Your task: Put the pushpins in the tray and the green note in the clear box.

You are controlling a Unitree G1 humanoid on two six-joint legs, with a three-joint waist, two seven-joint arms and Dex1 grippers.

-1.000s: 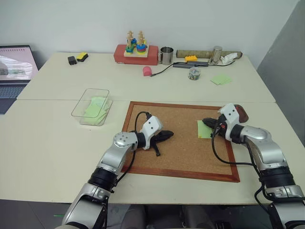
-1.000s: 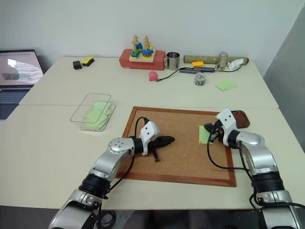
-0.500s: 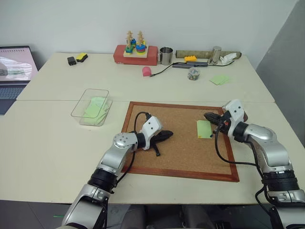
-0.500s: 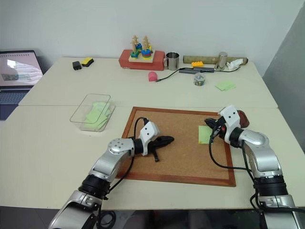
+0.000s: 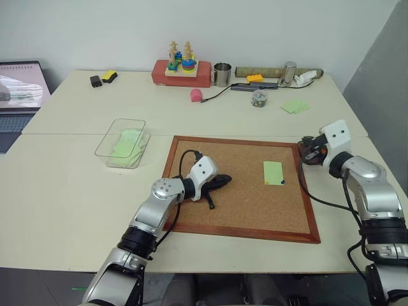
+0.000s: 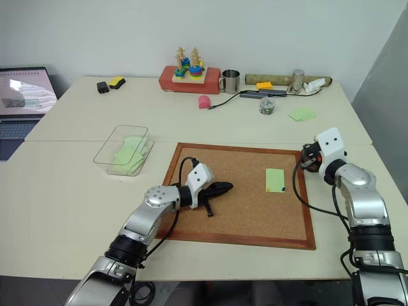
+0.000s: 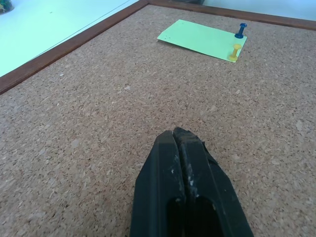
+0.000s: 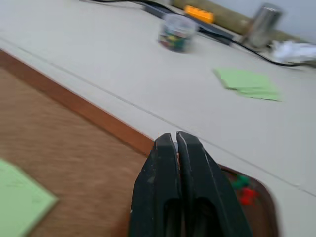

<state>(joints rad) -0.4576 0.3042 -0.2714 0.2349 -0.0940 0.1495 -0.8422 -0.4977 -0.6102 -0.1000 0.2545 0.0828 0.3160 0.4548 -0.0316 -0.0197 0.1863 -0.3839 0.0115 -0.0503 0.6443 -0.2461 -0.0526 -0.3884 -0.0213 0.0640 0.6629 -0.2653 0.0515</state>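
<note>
On the cork board [image 5: 245, 191] at your 1 o'clock, the green note [image 5: 273, 172] lies pinned by two pushpins [image 7: 238, 40], your left gripper [image 5: 224, 180] fingers pressed together nearby, right gripper [image 5: 308, 150] likewise closed over the tray [image 8: 256, 207].

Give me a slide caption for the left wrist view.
Shut left gripper rests on the cork board, facing the green note with two pushpins.

Cream tables [image 5: 76, 185] against white wall [image 5: 268, 25]
</note>
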